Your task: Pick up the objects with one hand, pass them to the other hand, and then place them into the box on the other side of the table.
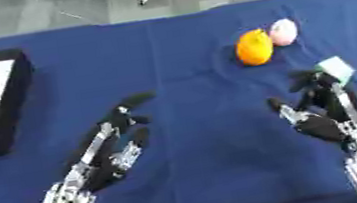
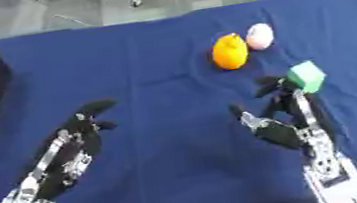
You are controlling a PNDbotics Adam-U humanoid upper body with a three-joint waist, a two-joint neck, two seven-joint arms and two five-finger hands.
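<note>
The right hand [image 2: 285, 108] hovers just short of the green cube [image 2: 306, 77] by the table's right edge, not yet gripping it. It should close squarely before lifting. Left hand [image 1: 113, 143] hovers relaxed, empty; box [image 1: 7, 114] waits far left.

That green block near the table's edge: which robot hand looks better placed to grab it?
The right robot hand, probably. Its open fingers already reach toward the green block, while the left robot hand hovers open across the table, nearer the black box.
</note>
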